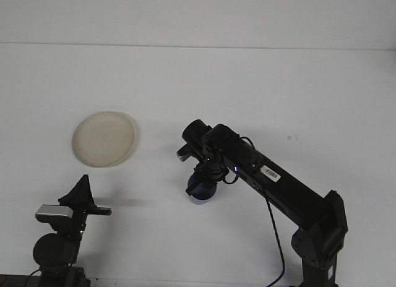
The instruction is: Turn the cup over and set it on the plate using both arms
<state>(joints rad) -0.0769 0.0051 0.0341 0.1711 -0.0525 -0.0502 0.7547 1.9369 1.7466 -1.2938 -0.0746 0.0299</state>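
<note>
Two arms show: the right gripper [199, 183] points down, jaws closed around the blue cup [202, 189] sitting between them on the table [247, 83]. Left gripper [83, 191] waits apart, its jaws unreadable, with the plate [103, 138] beyond it.

A dark blue cup [201, 188] sits well right of the round, shallow cream plate [103, 138], seemingly upright though partly hidden; the plate lies flat.

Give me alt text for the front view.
The right gripper holds a blue cup low over the white table. A cream plate lies apart to its left, and the left gripper waits near the front edge.
</note>
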